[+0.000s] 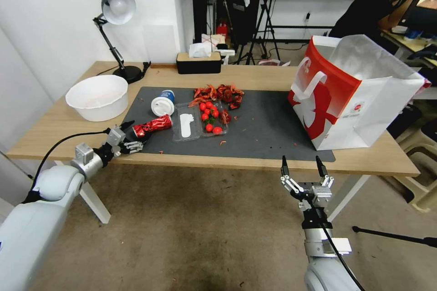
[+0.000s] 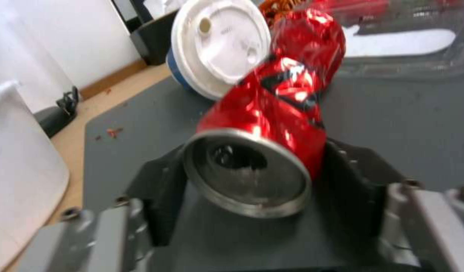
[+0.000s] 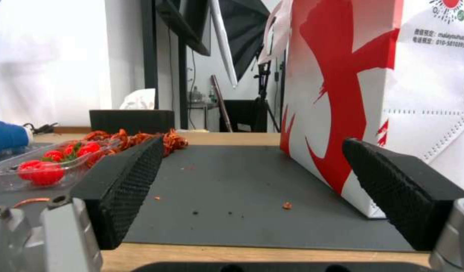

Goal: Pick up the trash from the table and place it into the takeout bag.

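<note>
Bowl: a white bowl (image 1: 97, 97) is seen on bare wood at the table's (image 1: 268, 77) left end, clear of the mat (image 1: 264, 132).
Left gripper: the left gripper (image 1: 132, 138) is closing on the open end of the crushed can (image 1: 153, 126), at the mat's near left corner; the can is between the dark fingers (image 2: 159, 189).
Can: it is judged light, thin-walled and slick, already buckled, so a firm squeeze near the stiffer rim is favoured; a loose hold could let it swing or slip.
Cup: a lidded cup (image 1: 163, 102) lies on its side just behind the can and could be nudged when the can is lifted.
Tray: a clear tray (image 1: 200, 120) of red fruit and a heap of red scraps (image 1: 218, 94) lie between can and bag, across the carrying path.
Right gripper: the right gripper (image 1: 303, 169) is held with fingers apart, empty, at the near table edge.
Bag: the takeout bag (image 1: 355, 95) stands open at the right end; its tall, flimsy walls must be cleared from above.
</note>
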Robot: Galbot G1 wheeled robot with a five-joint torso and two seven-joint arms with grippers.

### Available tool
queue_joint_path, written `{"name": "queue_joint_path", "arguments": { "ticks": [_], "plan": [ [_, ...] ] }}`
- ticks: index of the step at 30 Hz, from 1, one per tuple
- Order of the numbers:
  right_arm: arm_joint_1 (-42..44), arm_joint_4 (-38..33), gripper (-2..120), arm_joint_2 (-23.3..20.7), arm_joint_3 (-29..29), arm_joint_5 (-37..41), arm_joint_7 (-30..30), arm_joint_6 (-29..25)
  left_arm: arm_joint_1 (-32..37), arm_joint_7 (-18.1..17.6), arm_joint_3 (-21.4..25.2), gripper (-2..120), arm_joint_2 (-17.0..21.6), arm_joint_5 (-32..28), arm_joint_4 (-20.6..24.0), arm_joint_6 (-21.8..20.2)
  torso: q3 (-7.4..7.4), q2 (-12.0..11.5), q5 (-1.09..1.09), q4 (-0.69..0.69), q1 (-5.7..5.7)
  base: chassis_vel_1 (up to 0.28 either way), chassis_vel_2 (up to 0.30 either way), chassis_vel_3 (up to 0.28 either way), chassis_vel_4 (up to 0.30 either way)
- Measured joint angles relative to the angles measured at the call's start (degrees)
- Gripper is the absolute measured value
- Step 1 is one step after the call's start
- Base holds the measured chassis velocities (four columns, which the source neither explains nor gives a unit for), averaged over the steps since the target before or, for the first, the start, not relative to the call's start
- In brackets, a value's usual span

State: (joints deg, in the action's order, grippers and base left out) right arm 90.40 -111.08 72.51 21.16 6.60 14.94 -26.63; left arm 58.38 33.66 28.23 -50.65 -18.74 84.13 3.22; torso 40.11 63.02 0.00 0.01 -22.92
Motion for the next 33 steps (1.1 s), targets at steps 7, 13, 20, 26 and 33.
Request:
{"name": "queue_joint_path", "arguments": {
  "ticks": [7, 13, 20, 26, 33],
  "plan": [
    [-0.5, 0.6, 86, 0.1, -0.2, 0.1, 0.0, 0.2, -0.1, 0.5, -0.2, 50, -0.1, -0.6, 0.4, 1.8, 0.00, 0.0, 0.00, 0.00, 0.00, 0.000, 0.000, 0.000, 0.000],
    [-0.7, 0.7, 83, 0.1, -0.1, 0.2, 0.0, 0.3, -0.5, 2.0, -0.4, 50, 0.6, -2.6, 3.4, 3.2, 0.00, 0.0, 0.01, 0.00, 0.00, 0.000, 0.000, 0.000, 0.000],
    [-0.6, 0.8, 82, 0.1, -0.1, 0.3, 0.1, 0.3, -3.4, 2.1, -3.3, 50, 1.8, -7.0, 7.3, 3.4, 0.00, 0.0, 0.01, 0.00, 0.00, 0.000, 0.000, 0.000, 0.000],
    [-0.3, 0.8, 82, 0.3, 0.2, 0.5, 0.1, 0.1, -8.8, 0.2, -9.4, 50, 2.4, -12.0, 9.4, 3.4, 0.00, 0.0, 0.01, -0.01, 0.00, 0.000, 0.000, 0.000, 0.000],
    [-0.6, 0.8, 82, 0.9, 0.2, 0.4, 0.1, 0.3, -17.4, -1.3, -17.2, 50, 2.0, -15.5, 8.7, 3.2, 0.00, 0.0, 0.02, 0.00, 0.00, 0.000, 0.000, 0.000, 0.000]
  ]
}}
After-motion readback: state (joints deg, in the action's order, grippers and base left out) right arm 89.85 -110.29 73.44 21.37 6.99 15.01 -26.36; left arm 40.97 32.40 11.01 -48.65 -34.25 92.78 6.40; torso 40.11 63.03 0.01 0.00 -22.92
